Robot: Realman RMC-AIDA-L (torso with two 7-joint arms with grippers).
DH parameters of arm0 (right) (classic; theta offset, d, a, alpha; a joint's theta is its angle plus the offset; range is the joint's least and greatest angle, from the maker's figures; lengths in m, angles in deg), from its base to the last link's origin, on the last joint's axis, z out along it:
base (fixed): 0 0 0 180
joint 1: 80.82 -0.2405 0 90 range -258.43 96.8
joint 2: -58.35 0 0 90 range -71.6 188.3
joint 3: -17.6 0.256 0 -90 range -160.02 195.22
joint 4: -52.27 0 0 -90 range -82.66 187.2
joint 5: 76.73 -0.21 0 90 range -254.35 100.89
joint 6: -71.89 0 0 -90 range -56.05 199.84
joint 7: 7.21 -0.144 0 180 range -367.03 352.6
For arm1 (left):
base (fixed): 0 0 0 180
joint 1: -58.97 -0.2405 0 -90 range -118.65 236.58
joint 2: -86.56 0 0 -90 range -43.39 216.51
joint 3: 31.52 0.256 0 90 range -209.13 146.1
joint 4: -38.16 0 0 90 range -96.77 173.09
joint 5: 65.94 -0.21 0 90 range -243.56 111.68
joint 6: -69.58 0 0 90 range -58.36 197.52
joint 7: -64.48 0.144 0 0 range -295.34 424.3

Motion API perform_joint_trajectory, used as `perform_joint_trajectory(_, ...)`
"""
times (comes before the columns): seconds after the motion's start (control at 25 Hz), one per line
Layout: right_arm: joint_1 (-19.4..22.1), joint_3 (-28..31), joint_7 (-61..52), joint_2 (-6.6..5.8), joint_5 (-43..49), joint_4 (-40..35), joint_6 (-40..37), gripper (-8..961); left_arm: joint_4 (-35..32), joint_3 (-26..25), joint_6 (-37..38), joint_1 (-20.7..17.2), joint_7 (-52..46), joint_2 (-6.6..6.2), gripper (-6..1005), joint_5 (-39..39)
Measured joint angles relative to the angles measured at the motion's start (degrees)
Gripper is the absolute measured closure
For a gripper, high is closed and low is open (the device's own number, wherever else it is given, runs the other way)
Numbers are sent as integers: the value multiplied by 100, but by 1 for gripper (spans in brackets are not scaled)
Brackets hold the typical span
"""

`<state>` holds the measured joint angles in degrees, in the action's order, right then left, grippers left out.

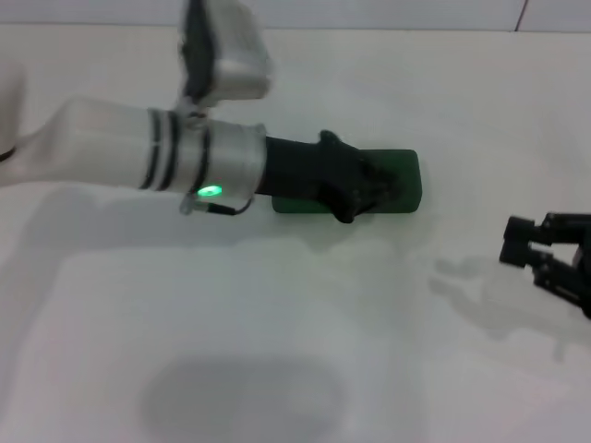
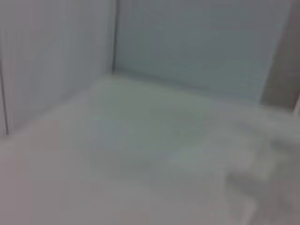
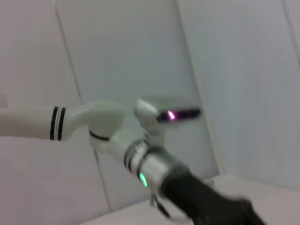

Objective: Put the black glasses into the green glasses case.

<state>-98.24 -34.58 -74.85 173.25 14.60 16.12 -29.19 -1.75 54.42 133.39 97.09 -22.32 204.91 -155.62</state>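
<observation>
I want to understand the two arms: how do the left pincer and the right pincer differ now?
The left pincer reaches over the green glasses case at the table's middle; the right pincer sits apart, near the right edge. The left covers the case; the right has only bare table beneath. Both are black.

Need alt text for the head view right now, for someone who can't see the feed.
The left gripper reaches across the white table and moves above the green glasses case, hiding much of it. The right gripper hangs idle at the table's right edge. No glasses are visible.
</observation>
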Motion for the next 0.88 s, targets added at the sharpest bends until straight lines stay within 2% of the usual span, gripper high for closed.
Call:
perform_joint_trajectory(0.12,-39,-36,46,22,187,-51,-19,652,-711,-595,1059,-754,574,-11,799,231)
perform_joint_trajectory(0.2,-37,-39,44,41,204,-70,-43,650,-755,-1180,2078,-1145,1220,9,770,467)
perform_joint_trajectory(0.24,-38,-40,44,57,175,-71,-80,649,-700,-1633,2832,-1434,1476,1,755,612)
perform_joint_trajectory(0.28,-50,-42,46,70,135,-71,-127,648,-700,-1633,2832,-1434,1476,1,695,612)
perform_joint_trajectory(0.4,-190,-49,38,94,18,-72,-312,644,-443,-2158,3660,-1697,1522,-125,516,633)
perform_joint_trajectory(0.52,-447,-103,-31,94,-9,-85,-449,400,-48,-2266,4213,-1742,1659,-301,487,642)
perform_joint_trajectory(0.6,-624,-253,-58,92,-9,-83,-463,348,134,-2270,4386,-1739,1751,-358,468,641)
perform_joint_trajectory(0.72,-888,-531,-67,97,-7,-77,-435,271,340,-2273,4473,-1762,1917,-377,439,596)
perform_joint_trajectory(0.88,-1086,-649,-67,116,-9,-47,-441,241,482,-2279,4481,-1763,2108,-385,410,586)
